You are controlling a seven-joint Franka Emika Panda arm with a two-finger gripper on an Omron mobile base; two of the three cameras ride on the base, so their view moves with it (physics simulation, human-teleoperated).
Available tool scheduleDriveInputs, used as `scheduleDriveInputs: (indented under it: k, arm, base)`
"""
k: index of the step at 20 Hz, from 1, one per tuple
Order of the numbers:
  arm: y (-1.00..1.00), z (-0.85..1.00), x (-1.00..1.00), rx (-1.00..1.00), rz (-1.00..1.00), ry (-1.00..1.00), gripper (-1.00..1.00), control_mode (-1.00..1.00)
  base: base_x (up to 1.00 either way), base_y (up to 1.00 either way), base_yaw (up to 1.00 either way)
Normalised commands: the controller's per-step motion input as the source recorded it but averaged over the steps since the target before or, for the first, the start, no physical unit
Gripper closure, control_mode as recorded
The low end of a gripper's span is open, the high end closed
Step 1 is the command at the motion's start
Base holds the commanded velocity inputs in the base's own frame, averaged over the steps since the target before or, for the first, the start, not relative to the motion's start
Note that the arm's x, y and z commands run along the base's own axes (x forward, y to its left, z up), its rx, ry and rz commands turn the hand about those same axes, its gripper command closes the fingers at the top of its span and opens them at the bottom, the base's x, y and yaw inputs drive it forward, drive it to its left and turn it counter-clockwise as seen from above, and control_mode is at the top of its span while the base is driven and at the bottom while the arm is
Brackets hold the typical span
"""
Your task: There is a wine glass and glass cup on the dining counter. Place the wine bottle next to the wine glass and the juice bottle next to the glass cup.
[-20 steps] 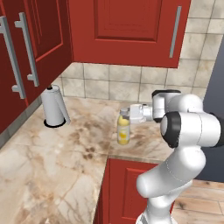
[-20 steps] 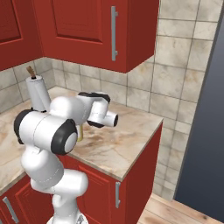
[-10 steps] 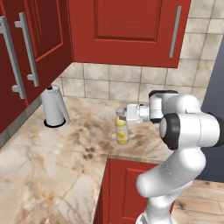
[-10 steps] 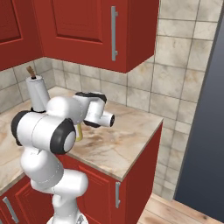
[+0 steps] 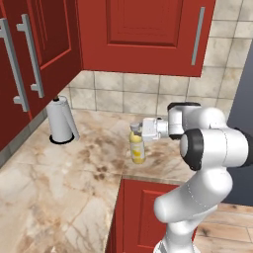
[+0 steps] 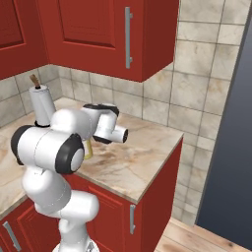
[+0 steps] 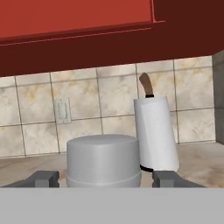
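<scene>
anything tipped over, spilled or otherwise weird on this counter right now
One thing stands out. The juice bottle leans to one side on the counter, cap on, with no spill around it. The paper towel roll is upright on its holder by the wall. The gripper sits level at the bottle's cap.

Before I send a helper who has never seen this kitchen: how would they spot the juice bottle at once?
Find the marbled counter under the red wall cabinets, where it makes its inner corner. There stands the juice bottle, with the gripper at its cap. It is stubby, clear, filled with pale yellow liquid and grey-capped, unlike the tall white paper towel roll near the wall.
</scene>
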Motion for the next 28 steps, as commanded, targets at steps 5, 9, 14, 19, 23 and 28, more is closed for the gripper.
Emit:
scheduleDriveInputs:
  k: [5,9,14,19,23,28]
  arm:
    - [-0.02,0.09,-0.15,0.0,0.0,0.0,1.0,-1.0]
    - [-0.1,0.25,-0.27,0.0,0.03,-0.04,1.0,-1.0]
    - [-0.14,0.38,-0.41,0.0,0.01,-0.03,1.0,-1.0]
    - [-0.17,0.44,-0.51,0.01,0.0,-0.01,1.0,-1.0]
    - [-0.16,0.38,-0.6,0.13,0.01,-0.03,1.0,-1.0]
    - [-0.16,0.34,-0.66,0.18,0.04,-0.07,1.0,-1.0]
  base:
    - [0.0,0.0,0.0]
    - [0.0,0.0,0.0]
    - [0.0,0.0,0.0]
    - [0.0,0.0,0.0]
    - [0.0,0.0,0.0]
    - [0.0,0.0,0.0]
